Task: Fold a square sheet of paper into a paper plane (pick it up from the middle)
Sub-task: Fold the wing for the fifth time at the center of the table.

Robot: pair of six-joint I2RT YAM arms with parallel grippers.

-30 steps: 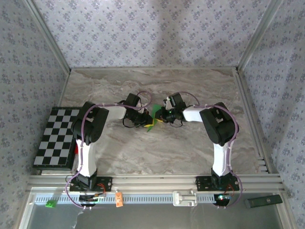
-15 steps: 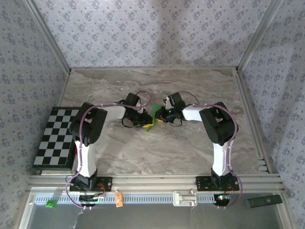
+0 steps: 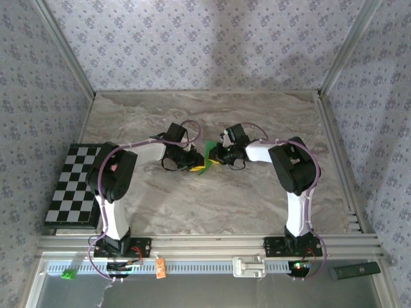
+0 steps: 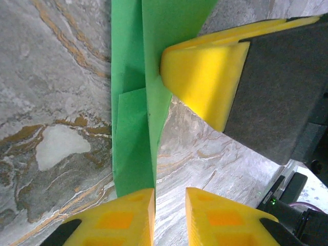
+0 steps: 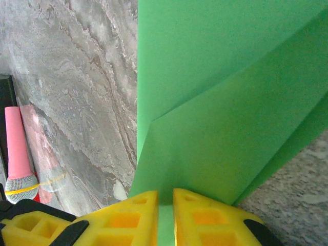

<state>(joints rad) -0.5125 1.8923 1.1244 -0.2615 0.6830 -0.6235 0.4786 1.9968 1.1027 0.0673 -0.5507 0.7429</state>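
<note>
Top external view: one marbled surface (image 3: 257, 205), one checkered board (image 3: 74, 192) at the frame's left, and one sheet of paper (image 3: 209, 154) at centre between two grippers. The right gripper (image 5: 165, 196) jaws clench the sheet's edge. The left gripper (image 4: 170, 193) jaws stand slightly parted beside it, grasping nothing. Several creases and overlapped flaps are in; I judge a slim dart needs more folds.

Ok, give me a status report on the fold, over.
Right gripper shut on the paper, which is partly folded. Left gripper open, jaws just beside the paper's edge. Checkerboard far left, out of the way.
</note>
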